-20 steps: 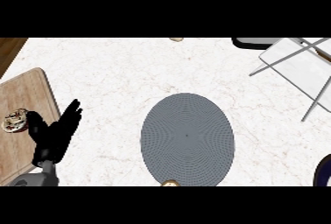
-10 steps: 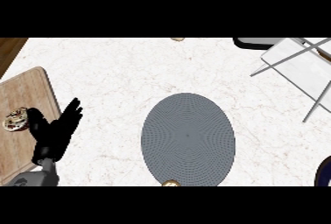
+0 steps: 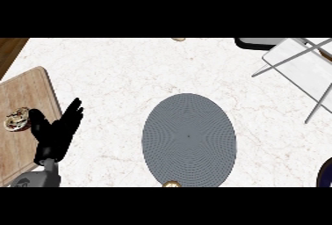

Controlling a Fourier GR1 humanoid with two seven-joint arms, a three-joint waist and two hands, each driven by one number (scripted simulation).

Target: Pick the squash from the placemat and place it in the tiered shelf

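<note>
Nothing of the task looks done yet. The left hand (image 3: 57, 134) rests with fingers straight and slightly spread, holding nothing. To its right lies the placemat (image 3: 189, 136), with a small tan piece, probably the squash (image 3: 171, 184), at its near edge. The tiered shelf (image 3: 297, 66) stands farther right and beyond, well apart from the hand.

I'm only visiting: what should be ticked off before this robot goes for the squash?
1. The squash visible on the placemat: cannot tell; only a tan bit shows at its near edge.
2. The left robot hand free: ok, open, holding nothing.
3. The right robot hand in view: not ok.
4. The shelf in view: ok, top right, partly cut off.
</note>
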